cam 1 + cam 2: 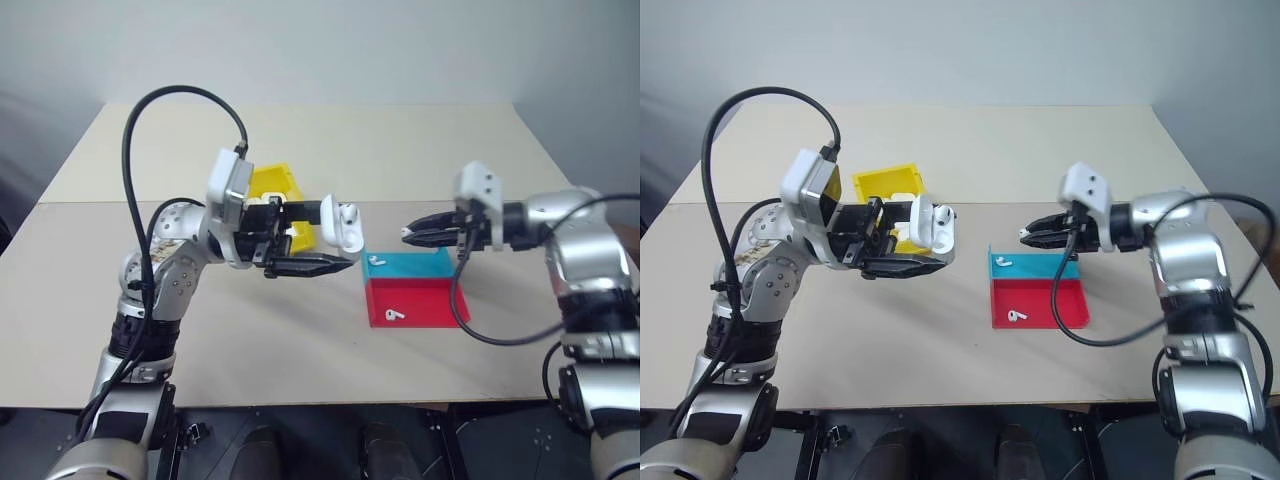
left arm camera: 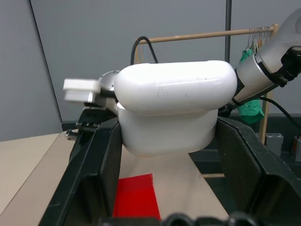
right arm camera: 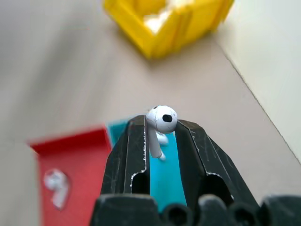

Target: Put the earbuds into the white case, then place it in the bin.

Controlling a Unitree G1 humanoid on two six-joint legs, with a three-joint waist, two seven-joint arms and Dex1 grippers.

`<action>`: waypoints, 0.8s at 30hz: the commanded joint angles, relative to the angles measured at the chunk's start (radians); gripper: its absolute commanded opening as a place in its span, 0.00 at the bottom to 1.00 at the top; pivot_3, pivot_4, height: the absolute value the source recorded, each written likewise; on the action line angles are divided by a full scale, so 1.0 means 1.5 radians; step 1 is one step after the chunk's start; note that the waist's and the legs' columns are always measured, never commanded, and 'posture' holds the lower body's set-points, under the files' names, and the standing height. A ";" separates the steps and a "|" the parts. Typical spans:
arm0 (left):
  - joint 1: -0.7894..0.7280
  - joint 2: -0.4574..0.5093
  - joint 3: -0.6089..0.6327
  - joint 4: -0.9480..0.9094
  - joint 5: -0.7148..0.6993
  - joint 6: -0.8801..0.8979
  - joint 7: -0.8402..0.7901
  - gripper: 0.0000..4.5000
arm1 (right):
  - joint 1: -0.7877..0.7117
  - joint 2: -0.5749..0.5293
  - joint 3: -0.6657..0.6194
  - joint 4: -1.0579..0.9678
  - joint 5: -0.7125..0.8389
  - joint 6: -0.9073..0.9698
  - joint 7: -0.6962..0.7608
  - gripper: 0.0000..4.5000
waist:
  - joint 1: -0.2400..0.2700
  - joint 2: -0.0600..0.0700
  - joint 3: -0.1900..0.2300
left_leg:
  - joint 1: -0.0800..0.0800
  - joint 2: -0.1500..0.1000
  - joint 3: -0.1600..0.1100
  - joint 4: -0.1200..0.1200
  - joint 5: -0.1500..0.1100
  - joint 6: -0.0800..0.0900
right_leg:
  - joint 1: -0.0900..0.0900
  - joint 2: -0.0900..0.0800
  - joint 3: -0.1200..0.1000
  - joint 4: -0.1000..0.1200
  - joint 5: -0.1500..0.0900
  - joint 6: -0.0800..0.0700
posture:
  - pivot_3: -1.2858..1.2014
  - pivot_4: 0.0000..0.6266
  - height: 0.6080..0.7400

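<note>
White case point(image 2: 174, 110) clenched in left gripper point(image 1: 318, 238) jaws, long axis crosswise; earbud point(image 3: 160, 126) pinched stem-down in right gripper point(image 3: 159, 141) jaws, aimed caseward.

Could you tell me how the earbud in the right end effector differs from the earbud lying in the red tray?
The held earbud is pinched between the right end effector fingers, up off the table; the red-tray earbud lies loose on the red tray floor. The held one stands stem-down between the fingers; the tray one lies on its side. Both are small, glossy white stemmed earbuds.
</note>
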 commanded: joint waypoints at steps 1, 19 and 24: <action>-0.015 -0.007 0.003 -0.032 -0.022 0.012 0.011 0.61 | 0.043 0.028 -0.152 -0.171 0.197 0.148 -0.086 0.14 | 0.001 0.000 0.000 | 0.000 0.000 0.000 0.000 0.000 0.000 | 0.000 0.000 0.000 0.000 0.000 0.000 | 0.52 0.24 1.00; -0.019 -0.025 -0.016 -0.060 -0.021 0.071 0.057 0.61 | 0.182 0.137 -0.152 -0.491 0.631 0.155 -0.458 0.14 | -0.002 0.000 0.000 | 0.001 0.000 -0.001 0.000 -0.001 0.002 | 0.001 0.000 0.000 0.000 0.000 0.000 | 0.52 0.24 1.00; -0.021 -0.025 -0.017 -0.060 -0.019 0.069 0.055 0.61 | 0.188 0.110 -0.123 -0.495 0.633 0.132 -0.467 0.14 | -0.002 0.000 0.000 | 0.000 0.000 -0.001 0.000 -0.001 0.002 | 0.001 0.000 0.000 0.000 0.000 0.000 | 0.52 0.24 1.00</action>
